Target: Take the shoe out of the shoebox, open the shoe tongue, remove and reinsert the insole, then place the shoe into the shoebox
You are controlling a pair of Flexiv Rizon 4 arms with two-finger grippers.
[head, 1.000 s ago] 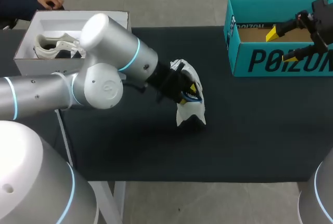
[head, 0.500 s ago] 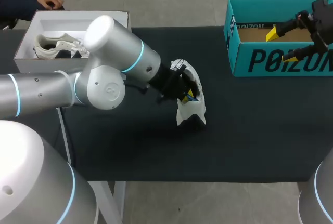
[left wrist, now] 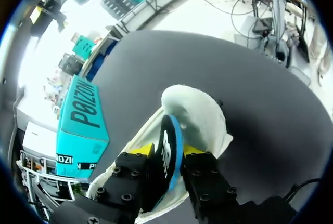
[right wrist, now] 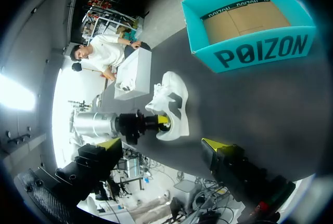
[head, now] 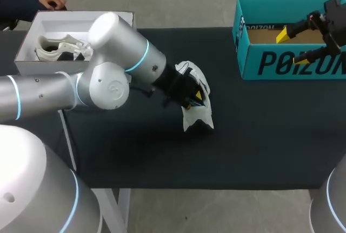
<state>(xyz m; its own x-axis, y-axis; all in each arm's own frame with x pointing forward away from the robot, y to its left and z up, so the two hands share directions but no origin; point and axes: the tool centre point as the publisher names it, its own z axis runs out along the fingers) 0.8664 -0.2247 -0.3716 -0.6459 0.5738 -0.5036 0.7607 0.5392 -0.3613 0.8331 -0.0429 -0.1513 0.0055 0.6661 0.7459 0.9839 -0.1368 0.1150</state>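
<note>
In the head view, the left gripper [head: 194, 99] is plainly visible at the shoe's opening, and the shoebox [head: 254, 62] is cut off at the right edge. In the left wrist view, the lower end of the insole [left wrist: 169, 146] is covered by the fingers [left wrist: 141, 151].

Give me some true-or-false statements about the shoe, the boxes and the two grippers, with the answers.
1. The white shoe lies on the black table, outside the teal shoebox. True.
2. The right gripper holds the shoe. False: it is open and empty, near the teal shoebox.
3. The left gripper is shut on the insole at the shoe's opening. True.
4. The teal shoebox holds a shoe. False: only its bare cardboard floor shows.
5. The white box holds another shoe. True.
</note>
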